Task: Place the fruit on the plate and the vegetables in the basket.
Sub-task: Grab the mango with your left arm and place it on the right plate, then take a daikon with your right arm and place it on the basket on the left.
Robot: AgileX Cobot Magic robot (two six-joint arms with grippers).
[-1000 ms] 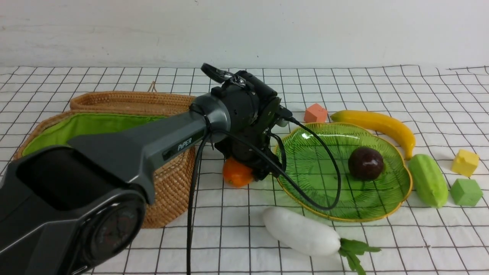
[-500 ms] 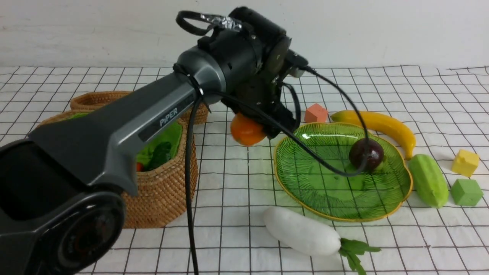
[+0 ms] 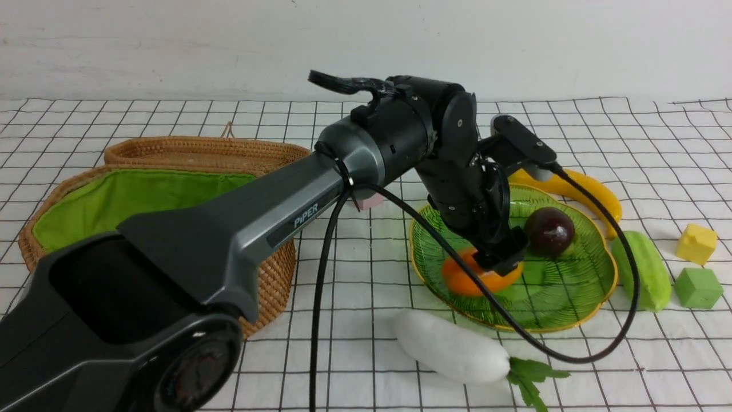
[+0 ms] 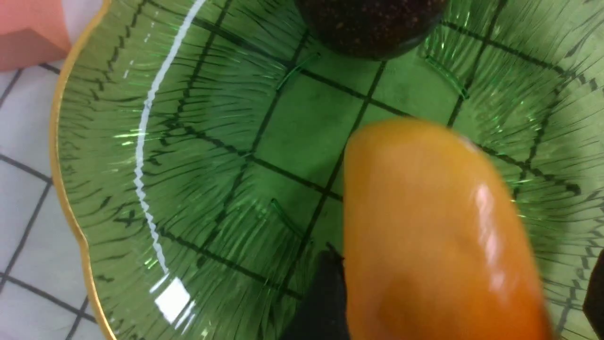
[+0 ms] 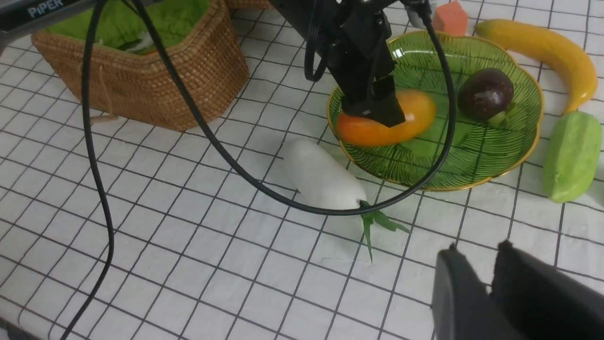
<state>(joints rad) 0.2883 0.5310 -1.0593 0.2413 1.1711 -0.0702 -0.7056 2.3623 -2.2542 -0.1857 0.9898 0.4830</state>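
In the front view, the basket [image 3: 266, 292] lies at left, the plate [image 3: 595, 286] right of centre with mangosteen [image 3: 549, 232] and mango [image 3: 480, 276] inside, the banana [image 3: 577, 189] behind, and the radish [image 3: 452, 349] before it.

The shallow dish [image 3: 577, 297] looks like clear green glass, glossy and finely ribbed, with a smooth, shiny gold-coloured rim. Glossy highlights run along the smooth skin of the mango [image 4: 424, 212]. The mangosteen [image 5: 486, 93] has a dark, speckled surface with a soft sheen. The basket [image 5: 155, 89] is rough woven wicker, lined with matt green cloth [image 3: 143, 197]. The white radish [image 3: 452, 349] is smooth with a dull sheen. The banana [image 5: 542, 45] looks smooth and fairly matt. The arm housing [image 3: 286, 220] has a smooth, satin dark-grey finish.
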